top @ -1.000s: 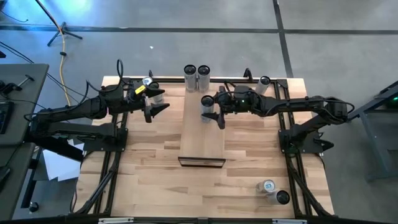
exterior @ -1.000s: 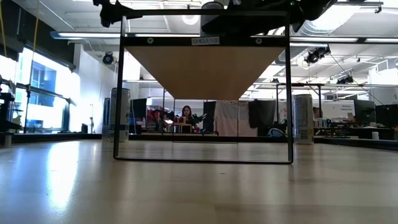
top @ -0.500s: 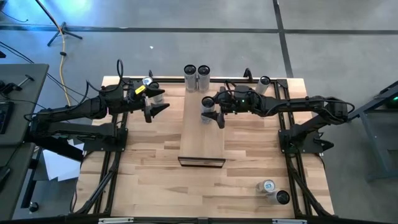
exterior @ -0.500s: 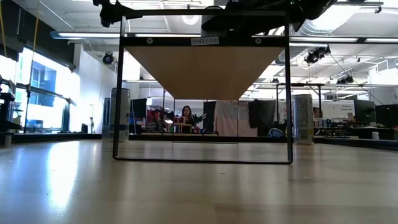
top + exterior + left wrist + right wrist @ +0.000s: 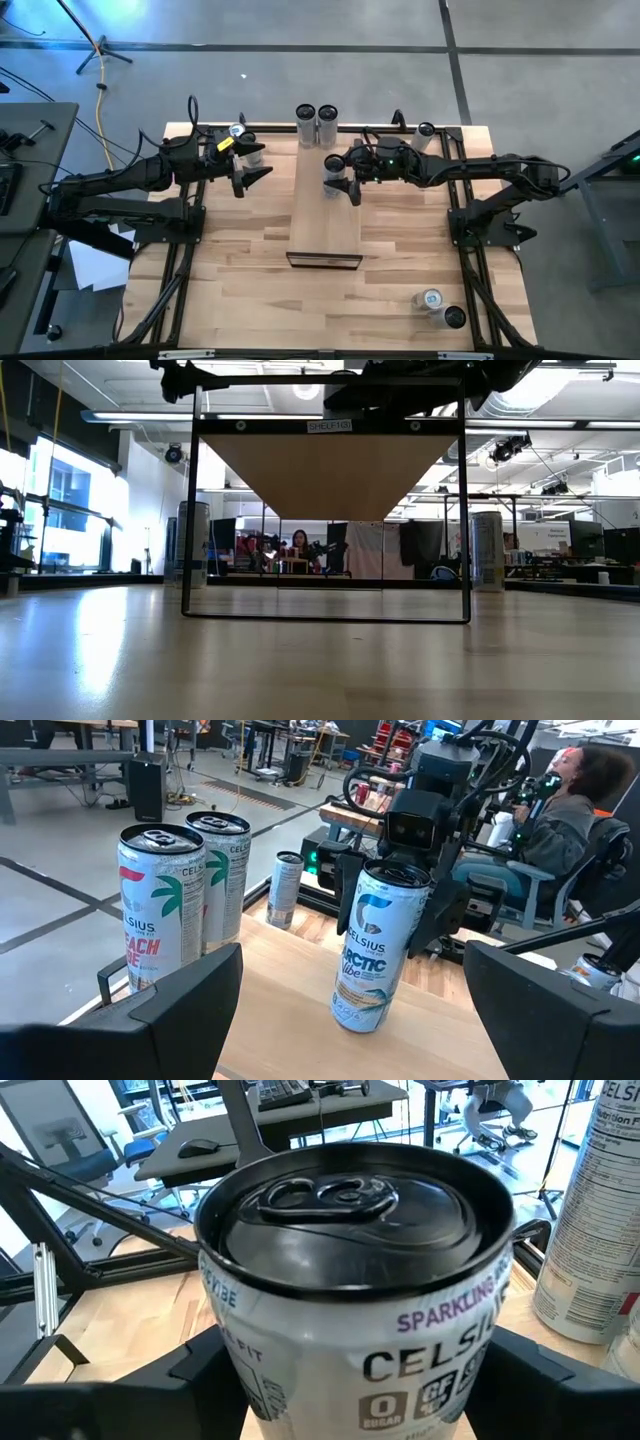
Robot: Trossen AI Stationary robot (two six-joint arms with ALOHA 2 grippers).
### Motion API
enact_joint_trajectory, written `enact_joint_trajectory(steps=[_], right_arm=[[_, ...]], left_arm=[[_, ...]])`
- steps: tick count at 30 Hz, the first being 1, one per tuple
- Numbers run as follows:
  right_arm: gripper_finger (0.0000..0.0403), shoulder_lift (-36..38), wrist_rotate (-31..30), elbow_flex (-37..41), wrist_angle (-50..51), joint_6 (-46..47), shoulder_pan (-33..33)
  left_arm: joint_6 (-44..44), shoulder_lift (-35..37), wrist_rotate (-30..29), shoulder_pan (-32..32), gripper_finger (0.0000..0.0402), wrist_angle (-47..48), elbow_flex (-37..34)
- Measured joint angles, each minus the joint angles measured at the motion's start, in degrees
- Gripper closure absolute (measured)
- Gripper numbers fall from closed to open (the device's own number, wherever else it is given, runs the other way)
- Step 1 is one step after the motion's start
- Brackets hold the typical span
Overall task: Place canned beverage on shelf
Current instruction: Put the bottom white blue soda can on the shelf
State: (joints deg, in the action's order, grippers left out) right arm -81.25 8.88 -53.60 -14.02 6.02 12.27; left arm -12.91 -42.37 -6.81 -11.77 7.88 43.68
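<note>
**Operator A:** I have the right gripper (image 5: pixel 341 176) with its fingers clasped around the white, smooth aluminium Celsius can (image 5: pixel 333 166), black-lidded and cylindrical. It stands upright on the long pale wooden shelf (image 5: pixel 325 225), near the far end. I judge this the setting-down step.

**Operator B:** Agreed. Next I'd spread those fingers and draw back level, so the slick can isn't tipped. Two more tall printed cans (image 5: pixel 316 117) stand just behind it at the shelf's far edge.

**Operator A:** My left gripper (image 5: pixel 252 174) waits beside the shelf over the butcher-block worktop (image 5: pixel 240 270), fingers spread, holding nothing.
</note>
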Motion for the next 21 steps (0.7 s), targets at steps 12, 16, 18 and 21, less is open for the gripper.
enact_joint_trajectory(steps=[12,16,18,21], right_arm=[[0.0065,-0.02,-0.09,0.0,-0.56,1.14,-0.22],[0.0014,-0.02,-2.77,0.0,-0.44,0.16,-1.09],[0.0008,-0.02,-3.81,0.0,-0.39,-0.79,-1.7],[0.001,-0.02,-4.5,0.0,0.19,-1.18,-2.3]], left_arm=[[0.07,0.0,0.0,0.02,0.0051,0.0,0.0],[0.09,0.0,0.0,0.01,0.0051,0.0,0.0],[0.09,0.0,0.0,0.0,0.0051,0.0,0.0],[0.09,0.0,0.0,0.01,0.0051,0.0,0.0]])
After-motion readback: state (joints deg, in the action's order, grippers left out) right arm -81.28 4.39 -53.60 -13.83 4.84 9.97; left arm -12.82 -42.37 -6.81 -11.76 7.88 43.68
